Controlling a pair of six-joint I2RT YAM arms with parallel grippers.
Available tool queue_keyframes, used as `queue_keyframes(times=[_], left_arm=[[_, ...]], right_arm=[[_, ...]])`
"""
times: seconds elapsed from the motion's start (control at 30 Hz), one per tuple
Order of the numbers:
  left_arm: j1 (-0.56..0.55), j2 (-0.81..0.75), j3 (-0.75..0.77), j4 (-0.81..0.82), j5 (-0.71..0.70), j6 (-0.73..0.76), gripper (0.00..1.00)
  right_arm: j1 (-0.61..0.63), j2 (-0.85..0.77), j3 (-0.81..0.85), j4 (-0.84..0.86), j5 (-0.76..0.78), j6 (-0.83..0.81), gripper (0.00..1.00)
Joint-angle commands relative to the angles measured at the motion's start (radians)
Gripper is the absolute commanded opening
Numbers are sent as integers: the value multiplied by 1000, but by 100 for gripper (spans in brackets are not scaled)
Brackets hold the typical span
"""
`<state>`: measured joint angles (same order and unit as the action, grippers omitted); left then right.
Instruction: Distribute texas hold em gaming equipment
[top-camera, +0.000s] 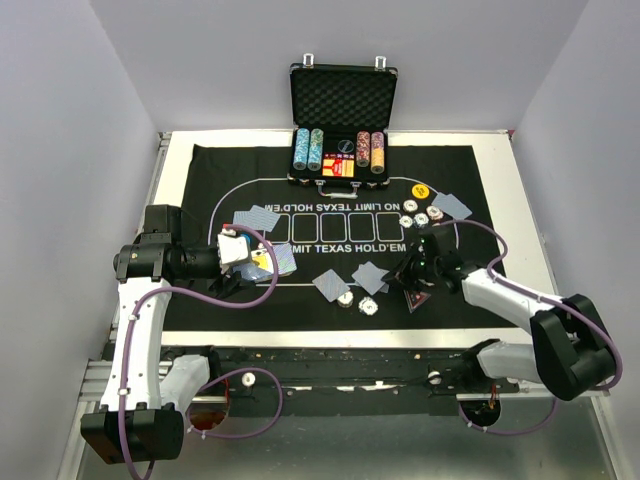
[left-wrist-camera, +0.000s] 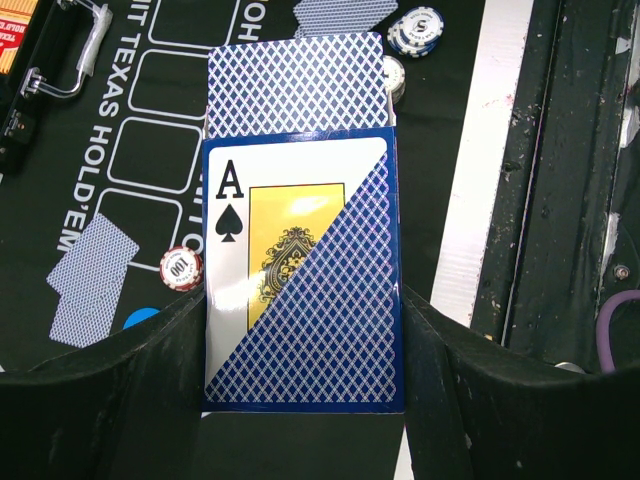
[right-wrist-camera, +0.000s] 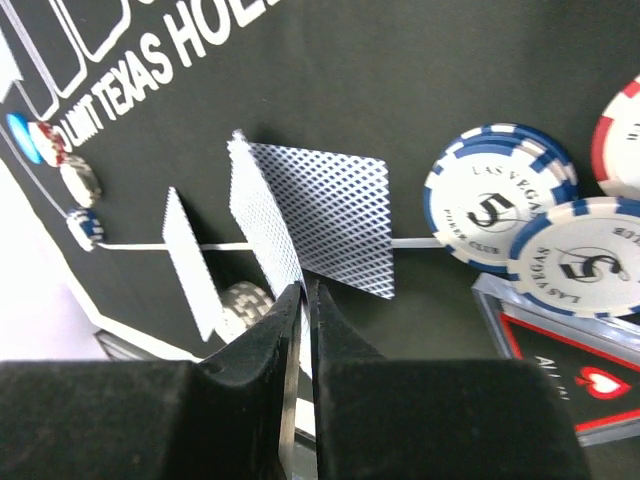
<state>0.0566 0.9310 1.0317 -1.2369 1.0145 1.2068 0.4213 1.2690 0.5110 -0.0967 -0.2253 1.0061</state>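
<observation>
Lengthwise, each arm grips cards over the black mat (right-wrist-camera: 400, 80).
Left gripper (left-wrist-camera: 302, 300) is clamped on the sides of an ace-of-spades card box (left-wrist-camera: 320, 340). The box's long axis points straight away from the wrist, and blue-backed cards (left-wrist-camera: 295, 90) stick out of its far end. Right gripper (right-wrist-camera: 303, 300) is almost fully closed, pinching the near edge of one card (right-wrist-camera: 262, 210), seemingly upright on edge, above a flat card (right-wrist-camera: 335, 205). Striped chips (right-wrist-camera: 495, 205) and the red triangular marker (right-wrist-camera: 570, 370) lie to its right.
</observation>
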Motion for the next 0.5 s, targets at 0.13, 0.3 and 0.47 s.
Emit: queue_keyframes(times=[0.13, 0.3, 0.47], left_arm=[[-4, -14, 1, -9, 33, 14, 45], [-3, -17, -2, -10, 29, 19, 45], [-4, -12, -1, -9, 35, 17, 45]], right_arm=[[-6, 29, 18, -144, 61, -55, 41], [-6, -77, 90, -270, 127, -89, 55], [11, -172, 165, -324, 87, -210, 60]])
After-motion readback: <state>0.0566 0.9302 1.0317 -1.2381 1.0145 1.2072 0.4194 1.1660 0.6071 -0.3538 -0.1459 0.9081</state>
